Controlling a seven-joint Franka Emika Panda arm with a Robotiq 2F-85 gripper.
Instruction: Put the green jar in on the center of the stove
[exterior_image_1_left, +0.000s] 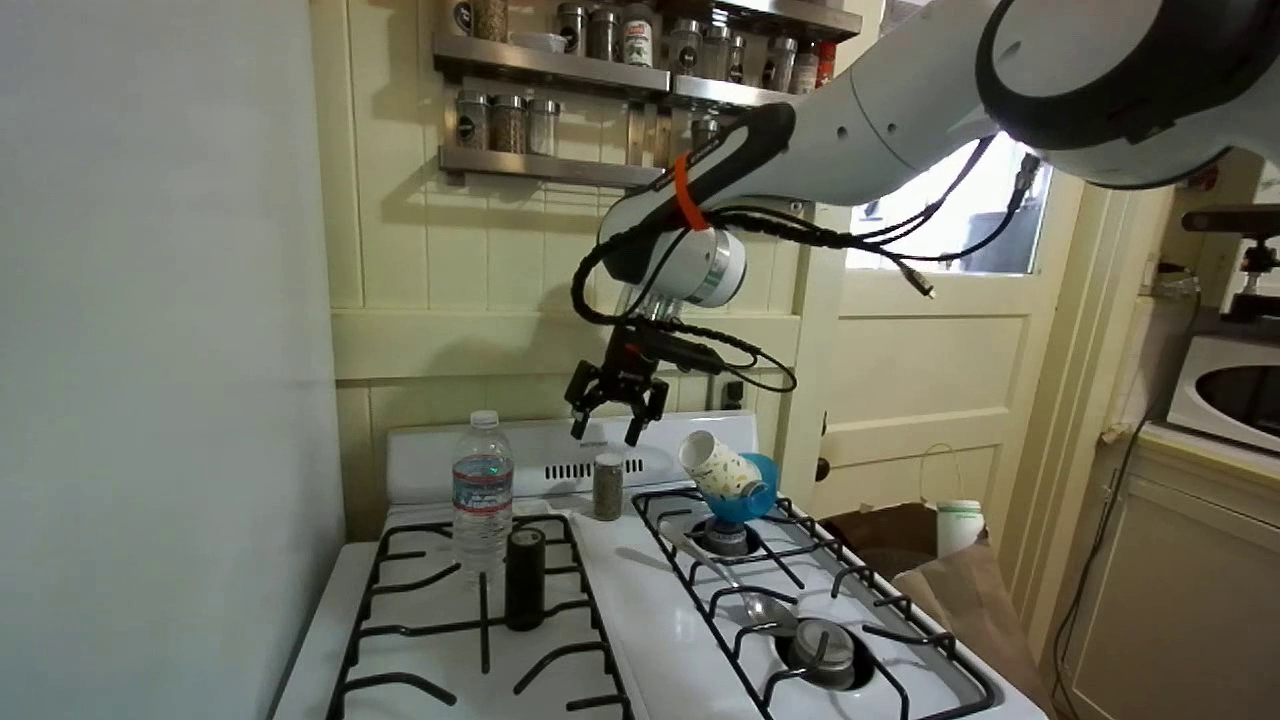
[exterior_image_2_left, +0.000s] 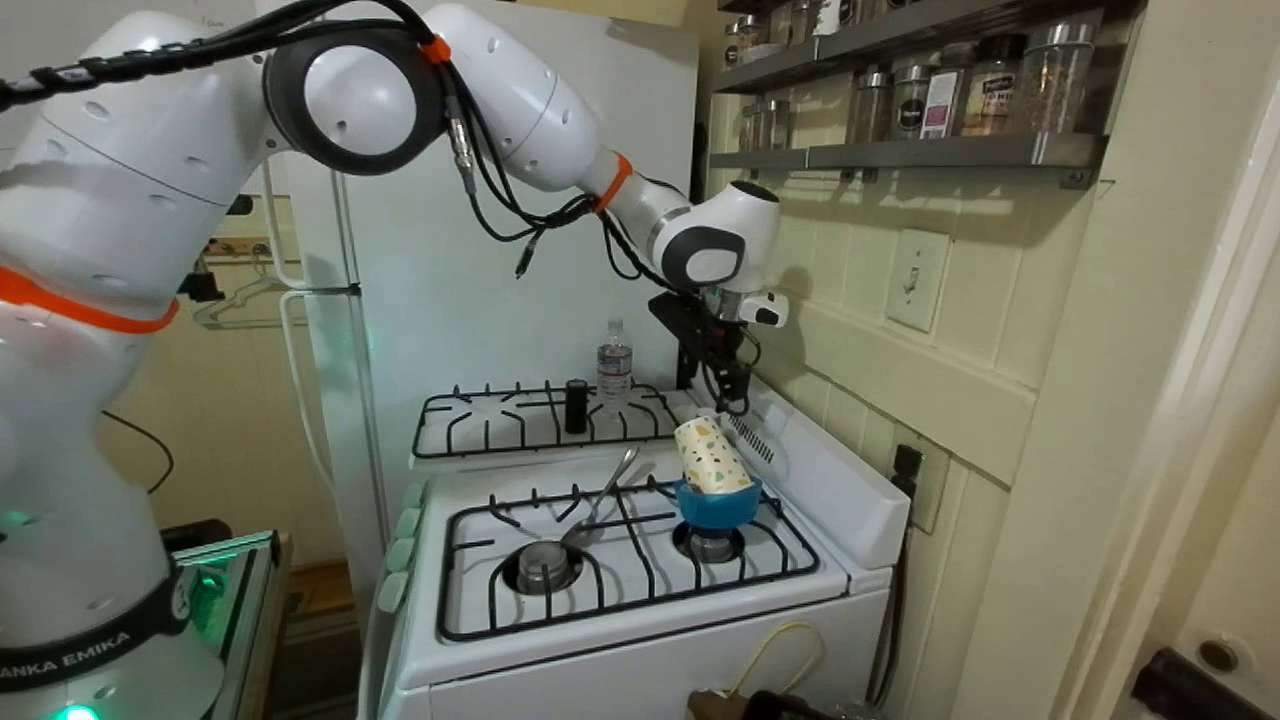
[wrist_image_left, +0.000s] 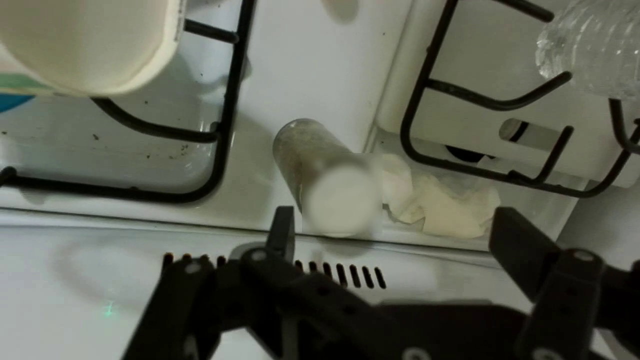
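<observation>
The green jar (exterior_image_1_left: 607, 492) is a small greenish cylinder with a pale lid. It stands upright at the back of the flat white middle strip of the stove (exterior_image_1_left: 650, 610), near the raised back panel. In the wrist view the jar (wrist_image_left: 312, 150) shows from above, its lid blurred, nearer the left finger. My gripper (exterior_image_1_left: 606, 432) is open and empty, above the jar and apart from it. In the wrist view the gripper's fingers (wrist_image_left: 392, 225) are wide apart. In an exterior view the stove (exterior_image_2_left: 640, 610) shows from its side, and the jar is mostly hidden behind the cup.
A water bottle (exterior_image_1_left: 483, 490) and a dark slim container (exterior_image_1_left: 525, 578) stand on the left grates. A patterned cup (exterior_image_1_left: 715, 465) leans in a blue bowl (exterior_image_1_left: 745, 500) on the back right burner. A spoon (exterior_image_1_left: 735, 580) lies across the right grate. Spice shelves (exterior_image_1_left: 560, 65) hang above.
</observation>
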